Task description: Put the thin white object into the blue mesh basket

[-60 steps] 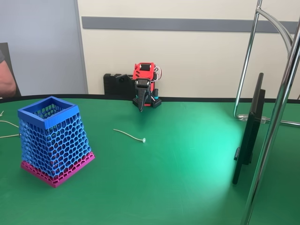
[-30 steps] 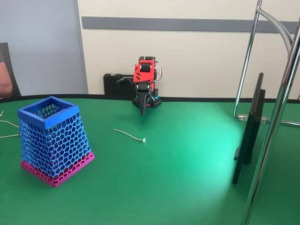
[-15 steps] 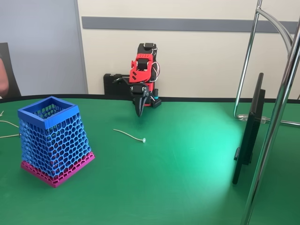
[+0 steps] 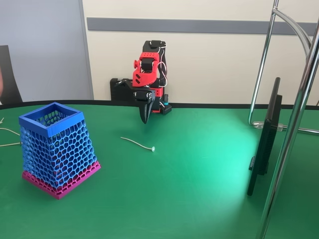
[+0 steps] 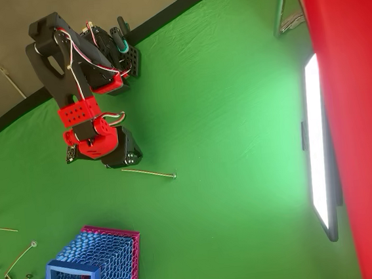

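The claw is hanging point-down near the desk's far edge, its jaws looking closed and holding nothing. The thin white object is lying flat on the green cloth, nearer the camera than the claw and apart from it, with the blue mesh basket standing toward the left edge.

A lab: green-covered table, chrome stand, monitor.

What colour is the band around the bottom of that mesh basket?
Magenta pink, under the blue mesh basket; clearest in the fixed view.
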### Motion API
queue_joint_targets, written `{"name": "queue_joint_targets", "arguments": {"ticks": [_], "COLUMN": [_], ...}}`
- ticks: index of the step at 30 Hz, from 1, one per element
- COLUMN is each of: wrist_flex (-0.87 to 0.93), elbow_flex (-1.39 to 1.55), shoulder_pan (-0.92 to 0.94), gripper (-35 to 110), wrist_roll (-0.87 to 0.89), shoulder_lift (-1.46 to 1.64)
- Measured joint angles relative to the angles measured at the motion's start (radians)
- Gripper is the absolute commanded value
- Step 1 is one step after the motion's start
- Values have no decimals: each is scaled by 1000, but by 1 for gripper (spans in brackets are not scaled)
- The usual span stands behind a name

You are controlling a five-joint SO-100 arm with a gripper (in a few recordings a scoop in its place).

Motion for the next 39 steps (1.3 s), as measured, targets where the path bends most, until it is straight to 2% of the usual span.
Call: {"name": "queue_joint_targets", "arguments": {"ticks": [15, 18, 26, 39], "wrist_flex": [78, 98, 124, 124], "elbow_flex": [-396, -454, -528, -581], "shoulder_pan": [-28, -43, -83, -106], "gripper": [1, 6, 21, 20], "wrist_roll": [41, 74, 137, 242], "shoulder_lift": [-362, -440, -532, -632]}}
